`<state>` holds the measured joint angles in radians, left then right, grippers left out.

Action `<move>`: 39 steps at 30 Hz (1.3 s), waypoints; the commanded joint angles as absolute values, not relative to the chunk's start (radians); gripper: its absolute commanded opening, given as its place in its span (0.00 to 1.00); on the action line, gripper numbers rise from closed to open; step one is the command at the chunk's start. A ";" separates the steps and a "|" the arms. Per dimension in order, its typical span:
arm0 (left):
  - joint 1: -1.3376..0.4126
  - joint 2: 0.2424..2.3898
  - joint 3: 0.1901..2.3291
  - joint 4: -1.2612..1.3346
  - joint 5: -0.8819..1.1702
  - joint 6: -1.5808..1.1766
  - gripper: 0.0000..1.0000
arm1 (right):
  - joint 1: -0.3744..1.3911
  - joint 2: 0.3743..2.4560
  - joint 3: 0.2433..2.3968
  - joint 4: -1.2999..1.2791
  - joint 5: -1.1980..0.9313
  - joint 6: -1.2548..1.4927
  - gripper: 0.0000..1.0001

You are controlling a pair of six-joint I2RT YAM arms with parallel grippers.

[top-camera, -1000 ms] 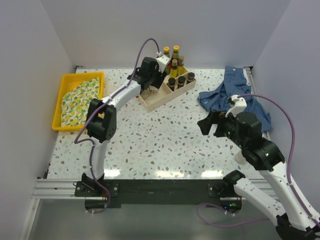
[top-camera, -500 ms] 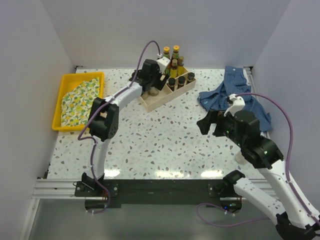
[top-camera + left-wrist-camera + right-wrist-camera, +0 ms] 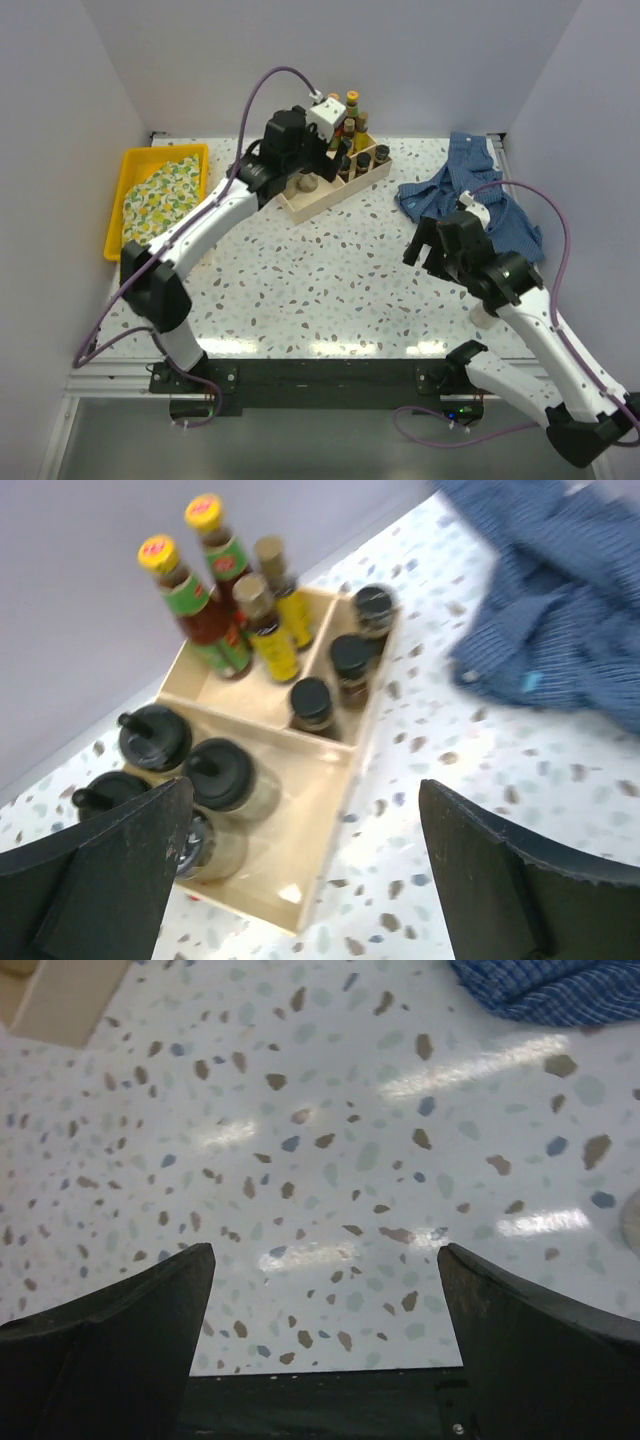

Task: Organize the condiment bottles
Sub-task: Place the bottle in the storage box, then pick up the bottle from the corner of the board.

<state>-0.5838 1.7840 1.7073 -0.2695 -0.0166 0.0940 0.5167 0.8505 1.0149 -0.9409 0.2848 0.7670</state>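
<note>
Jaws stand wide and empty: left gripper (image 3: 310,875) hovers above the far wooden box (image 3: 300,852) of condiment bottles (image 3: 213,615), right gripper (image 3: 325,1330) over open tabletop (image 3: 330,1140) near the blue shirt (image 3: 560,990).

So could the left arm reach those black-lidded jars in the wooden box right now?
Probably yes: the left gripper hangs open well above the jars and off to one side, with nothing between, though they stand close together in the box.

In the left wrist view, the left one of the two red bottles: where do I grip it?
Take the red bottle by its neck, just under the cap, from straight above. It stands upright, body crowded by the other bottles, while the slim neck rises clear of them.
</note>
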 commanded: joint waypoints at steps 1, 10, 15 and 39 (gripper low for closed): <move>-0.655 1.541 1.482 -0.247 0.052 0.032 1.00 | 0.515 1.004 1.231 -1.191 0.663 0.920 0.99; -0.658 1.220 1.091 -0.235 0.121 -0.057 1.00 | 0.514 1.203 1.392 -1.586 0.836 1.276 0.99; -0.660 1.170 0.974 -0.221 0.066 -0.040 1.00 | 0.457 1.170 1.296 -1.589 0.861 1.347 0.99; -0.678 1.123 0.888 -0.134 -0.077 -0.068 1.00 | 0.015 1.109 0.899 -1.368 0.853 1.276 0.99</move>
<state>-0.6712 1.1442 0.9100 -0.2127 -0.0170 -0.0677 0.0311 1.0969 0.9508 -1.3388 0.8234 1.2457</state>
